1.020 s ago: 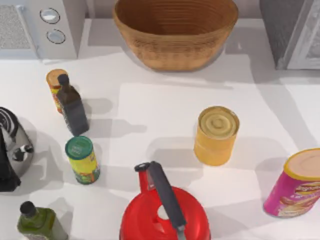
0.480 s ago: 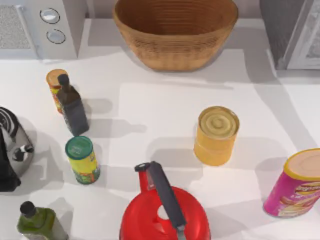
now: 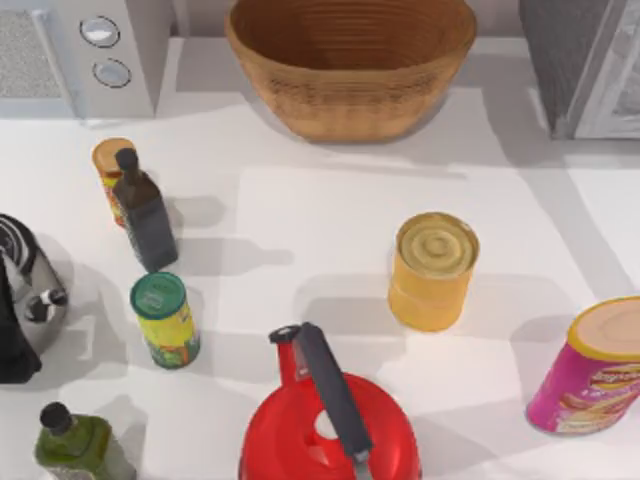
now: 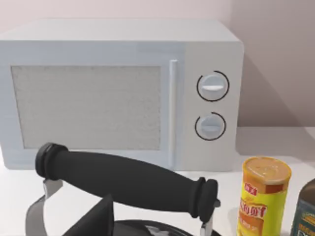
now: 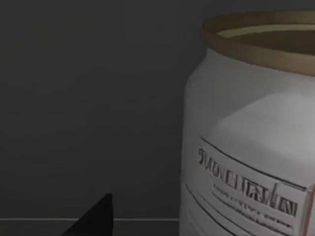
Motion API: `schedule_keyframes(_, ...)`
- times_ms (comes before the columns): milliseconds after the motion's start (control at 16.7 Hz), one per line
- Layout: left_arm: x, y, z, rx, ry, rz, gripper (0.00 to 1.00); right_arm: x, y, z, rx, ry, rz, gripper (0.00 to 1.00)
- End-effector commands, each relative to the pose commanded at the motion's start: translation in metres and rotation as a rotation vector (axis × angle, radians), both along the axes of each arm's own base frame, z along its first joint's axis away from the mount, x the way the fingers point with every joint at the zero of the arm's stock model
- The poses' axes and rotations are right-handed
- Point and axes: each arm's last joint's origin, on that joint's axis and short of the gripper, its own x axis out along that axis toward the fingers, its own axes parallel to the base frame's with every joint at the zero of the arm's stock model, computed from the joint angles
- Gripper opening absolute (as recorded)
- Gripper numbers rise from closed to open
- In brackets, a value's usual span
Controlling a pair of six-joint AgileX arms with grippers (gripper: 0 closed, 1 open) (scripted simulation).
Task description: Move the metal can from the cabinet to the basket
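Tabletop [image 3: 300, 230] objects unmoved; shadows near cabinet [image 3: 575, 70] shifted since a second ago. Right pincer [image 5: 97, 219] inside cabinet, close beside upright metal can [image 5: 246, 137]; spread cannot be told. Grasp probably next, basket [image 3: 350, 100] afterwards. Left arm [image 3: 12, 345] parked at left edge.

White table [image 3: 300, 210] carrying assorted kitchen items; light-grey microwave [image 3: 85, 50] with two round knobs at the far left corner; yellow-and-red tube [image 3: 110, 175] with an orange lid, a dark bottle [image 3: 145, 215] just in front of it; green-lidded can [image 3: 165, 320] upright, nearer the front; olive-green bottle [image 3: 75, 445] at the front left edge; metal kettle [image 3: 30, 295] with a black handle at the left edge; red kettle [image 3: 330, 415] at front centre; wide yellow tin [image 3: 432, 270] right of centre; pink tube [image 3: 590, 365], tilted, at the right edge.
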Motion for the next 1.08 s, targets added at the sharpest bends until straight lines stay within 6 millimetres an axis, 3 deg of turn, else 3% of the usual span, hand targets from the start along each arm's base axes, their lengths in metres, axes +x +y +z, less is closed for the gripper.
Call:
schedule_keyframes(180,0.0,0.0,0.0,0.0,0.0,0.0,1.0,0.0,0.0,0.0,0.0,0.0,0.0,1.0)
schedule_keyframes(960,0.0,0.0,0.0,0.0,0.0,0.0,1.0,0.0,0.0,0.0,0.0,0.0,0.0,0.02)
schedule_keyframes(1080,0.0,0.0,0.0,0.0,0.0,0.0,1.0,0.0,0.0,0.0,0.0,0.0,0.0,0.0)
